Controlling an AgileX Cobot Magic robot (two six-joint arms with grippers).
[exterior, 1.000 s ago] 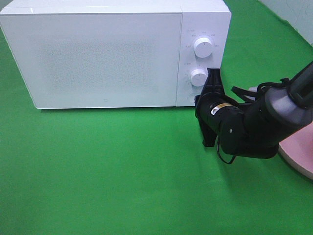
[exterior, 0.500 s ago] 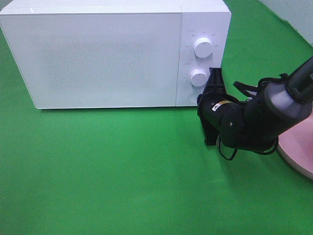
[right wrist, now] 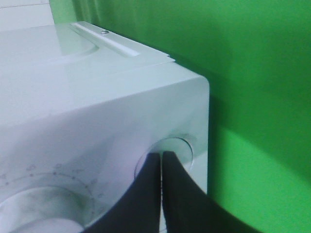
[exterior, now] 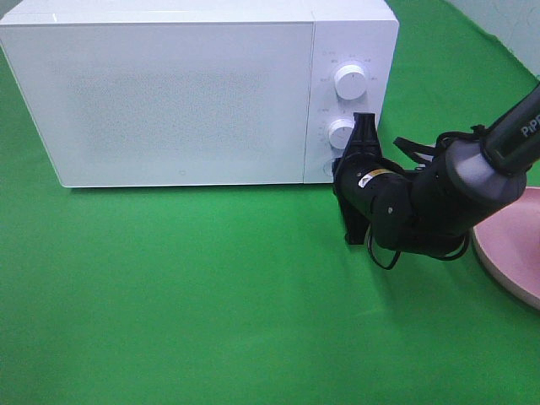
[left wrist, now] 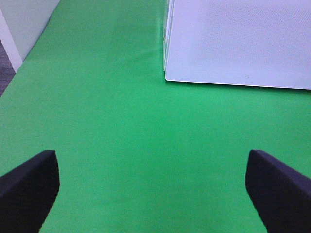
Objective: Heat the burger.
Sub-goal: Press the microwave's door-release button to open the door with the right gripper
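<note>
The burger is out of view in every frame. A white microwave [exterior: 186, 93] stands at the back of the green cloth with its door closed. My right gripper [exterior: 337, 169] is shut, and its tips rest against the round button [right wrist: 180, 148] at the lower right corner of the control panel. In the right wrist view the right gripper [right wrist: 161, 155] shows its two black fingers pressed together on that button, beside the lower dial [right wrist: 43, 208]. My left gripper [left wrist: 153, 167] stands open over bare cloth, with nothing between its fingers [left wrist: 29, 187], facing the microwave's [left wrist: 243, 43] lower left corner.
Two white dials, upper [exterior: 350, 81] and lower [exterior: 342, 132], sit on the panel. A pink plate [exterior: 510, 245] lies at the right edge, partly behind the right arm; its visible part is bare. Green cloth [exterior: 186, 295] covers the table in front.
The right gripper has shifted slightly left, closer to the microwave's panel, staying shut. The door stays closed.
</note>
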